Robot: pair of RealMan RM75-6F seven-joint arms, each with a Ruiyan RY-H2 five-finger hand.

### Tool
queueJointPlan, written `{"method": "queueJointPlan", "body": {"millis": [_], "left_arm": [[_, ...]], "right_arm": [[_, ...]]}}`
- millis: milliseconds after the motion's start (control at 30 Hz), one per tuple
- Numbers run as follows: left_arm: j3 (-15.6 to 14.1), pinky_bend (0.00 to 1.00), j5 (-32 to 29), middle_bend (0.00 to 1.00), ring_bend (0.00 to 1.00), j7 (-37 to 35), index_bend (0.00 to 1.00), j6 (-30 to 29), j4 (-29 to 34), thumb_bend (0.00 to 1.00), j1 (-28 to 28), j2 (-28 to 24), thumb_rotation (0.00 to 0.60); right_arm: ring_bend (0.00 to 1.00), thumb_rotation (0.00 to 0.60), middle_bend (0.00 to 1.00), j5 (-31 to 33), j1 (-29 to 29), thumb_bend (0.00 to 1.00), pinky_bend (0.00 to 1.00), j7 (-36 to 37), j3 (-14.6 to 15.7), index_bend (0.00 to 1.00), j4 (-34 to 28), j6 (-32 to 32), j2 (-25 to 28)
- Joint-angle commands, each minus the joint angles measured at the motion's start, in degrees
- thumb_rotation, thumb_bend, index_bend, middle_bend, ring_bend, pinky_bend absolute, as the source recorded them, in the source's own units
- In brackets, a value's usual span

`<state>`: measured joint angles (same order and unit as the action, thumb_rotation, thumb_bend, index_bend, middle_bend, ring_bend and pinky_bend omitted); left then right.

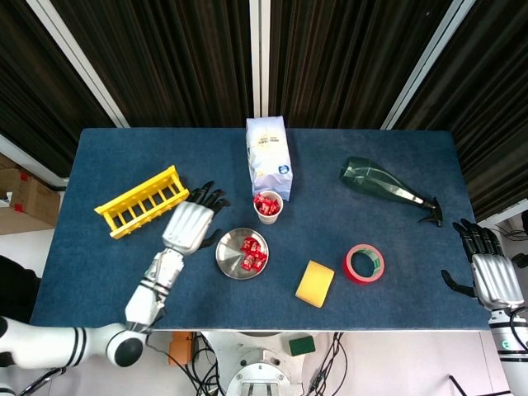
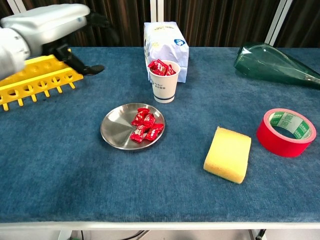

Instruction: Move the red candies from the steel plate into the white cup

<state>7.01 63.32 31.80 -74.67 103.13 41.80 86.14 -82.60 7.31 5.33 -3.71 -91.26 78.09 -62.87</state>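
The steel plate (image 1: pixel 228 258) (image 2: pixel 116 129) lies near the table's middle with several red candies (image 1: pixel 252 252) (image 2: pixel 144 125) on its right half. Behind it stands the white cup (image 1: pixel 268 208) (image 2: pixel 164 86), heaped with red candies. My left hand (image 1: pixel 189 225) (image 2: pixel 52 31) hovers to the left of the plate and cup, fingers spread and holding nothing. My right hand (image 1: pixel 490 277) rests open past the table's right edge, far from both; the chest view does not show it.
A white bag (image 1: pixel 268 154) (image 2: pixel 165 41) stands right behind the cup. A yellow rack (image 1: pixel 141 200) (image 2: pixel 33 80) sits at the left, just beyond my left hand. A yellow sponge (image 1: pixel 314 283) (image 2: pixel 228 153), red tape roll (image 1: pixel 364 263) (image 2: pixel 287 131) and green bottle (image 1: pixel 384 185) (image 2: pixel 272 63) lie to the right.
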Motion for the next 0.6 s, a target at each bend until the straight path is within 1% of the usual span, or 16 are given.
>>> {"method": "queueJointPlan", "body": {"millis": [33, 133, 233, 267, 300, 333, 367, 400, 467, 600], "left_arm": [[-7.69, 0.21, 8.59, 0.19, 0.06, -1.98, 0.28, -8.75, 2.42, 0.27, -8.31, -6.31, 0.600], [-11.55, 0.21, 15.10, 0.19, 0.06, -3.31, 0.28, -16.45, -1.90, 0.25, -14.12, -7.57, 0.600], [-15.34, 0.20, 19.36, 0.18, 0.05, -8.23, 0.27, -19.45, -6.33, 0.20, -18.56, -8.82, 0.598], [-16.24, 0.19, 19.95, 0.16, 0.04, -9.42, 0.26, -19.80, -7.52, 0.18, -19.69, -9.18, 0.561], [-17.33, 0.17, 20.44, 0.14, 0.03, -10.69, 0.24, -19.90, -8.89, 0.15, -21.05, -9.63, 0.484], [-18.02, 0.15, 20.78, 0.13, 0.02, -11.43, 0.23, -19.90, -9.81, 0.13, -21.93, -10.00, 0.423], [-18.56, 0.13, 21.04, 0.11, 0.01, -12.20, 0.21, -19.86, -10.50, 0.12, -22.73, -10.39, 0.340], [-18.93, 0.12, 21.33, 0.09, 0.00, -13.12, 0.20, -19.99, -11.10, 0.11, -23.51, -10.71, 0.294], [-19.41, 0.11, 21.68, 0.08, 0.00, -15.62, 0.18, -20.19, -12.18, 0.11, -25.21, -11.35, 0.251], [-18.72, 0.11, 22.15, 0.07, 0.00, -19.92, 0.16, -20.37, -13.84, 0.11, -27.15, -12.31, 0.245]], "right_arm": [[0.00, 0.600, 0.00, -0.01, -0.35, 0.29, 0.00, -0.57, -0.15, 0.00, -0.17, 0.89, -0.32], [0.00, 0.600, 0.00, -0.01, -0.58, 0.29, 0.00, -1.49, -0.45, 0.00, 0.29, 1.89, -0.82], [0.00, 0.600, 0.00, -0.74, -0.47, 0.29, 0.00, -4.02, -0.80, 0.00, 2.16, 3.20, -1.87], [0.00, 0.600, 0.00, -0.84, -0.45, 0.29, 0.00, -4.91, -0.95, 0.00, 2.78, 3.63, -2.36], [0.00, 0.600, 0.00, -0.84, -0.42, 0.29, 0.00, -5.93, -1.09, 0.00, 3.37, 3.98, -2.96], [0.00, 0.600, 0.00, -0.78, -0.38, 0.28, 0.00, -6.47, -1.11, 0.00, 3.63, 3.99, -3.27], [0.00, 0.600, 0.00, -0.69, -0.31, 0.28, 0.00, -6.81, -1.08, 0.00, 3.77, 3.80, -3.45], [0.00, 0.600, 0.00, -0.57, -0.22, 0.28, 0.00, -7.06, -1.04, 0.00, 3.81, 3.52, -3.55], [0.00, 0.600, 0.00, -0.29, 0.01, 0.28, 0.00, -7.69, -0.94, 0.00, 3.81, 2.81, -3.70], [0.00, 0.600, 0.00, -0.37, 0.24, 0.28, 0.00, -8.64, -0.79, 0.00, 3.65, 2.45, -4.14]]}}
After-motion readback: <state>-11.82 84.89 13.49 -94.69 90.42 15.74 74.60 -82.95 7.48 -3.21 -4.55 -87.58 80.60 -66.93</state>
